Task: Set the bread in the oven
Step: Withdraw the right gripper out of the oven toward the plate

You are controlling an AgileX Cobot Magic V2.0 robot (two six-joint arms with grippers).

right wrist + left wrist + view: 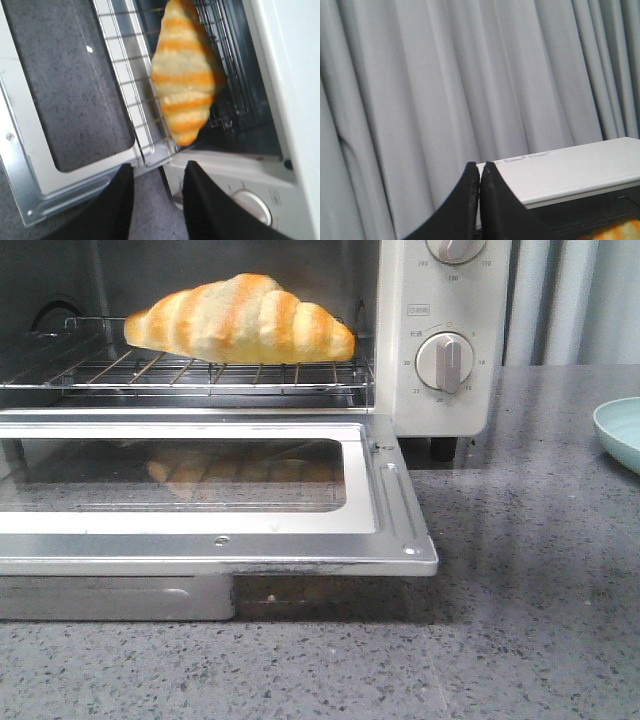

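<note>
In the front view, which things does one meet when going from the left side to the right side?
Bread on the wire rack inside the oven, then the lower dial on the oven's control panel, then the pale blue-green dish at the right edge.

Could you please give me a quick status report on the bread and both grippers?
Left gripper shut, empty, up by the oven top. Right gripper open, empty. Bread lying on the wire rack. Door down; nothing in the way.
</note>
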